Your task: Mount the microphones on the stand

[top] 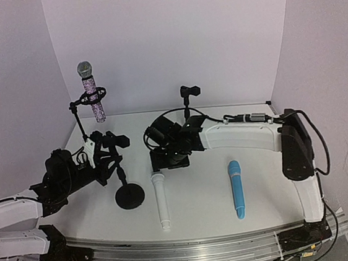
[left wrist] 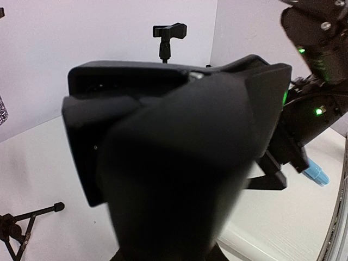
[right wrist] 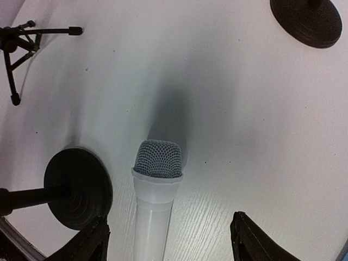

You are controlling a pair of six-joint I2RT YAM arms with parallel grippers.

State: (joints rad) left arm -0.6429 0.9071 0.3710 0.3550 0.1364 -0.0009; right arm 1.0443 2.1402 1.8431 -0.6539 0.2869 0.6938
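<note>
Directly beneath the right gripper [right wrist: 169, 242] lies the all-white stick microphone with a grey mesh head [right wrist: 154, 201]. Its fingers are spread wide on either side of the white body, touching nothing and holding nothing. The microphone lies flat on the pale wood-grain table [top: 201, 212], its long axis running near to far, head towards the back wall and tail towards the arm bases, so the fingers stand across that axis. The right arm is plainly the nearer one. The left gripper [top: 103, 163] is at the stem of the black round-based stand [top: 130, 196], just left of the white microphone; a dark shape fills its wrist view, and it is closed on the stand. The light blue microphone [top: 236, 189] lies parallel, well to the right. The purple-glitter microphone with a silver head [top: 94, 95] already sits clipped upright at the back left. A plain pale backdrop [top: 170, 37] surrounds the table.
</note>
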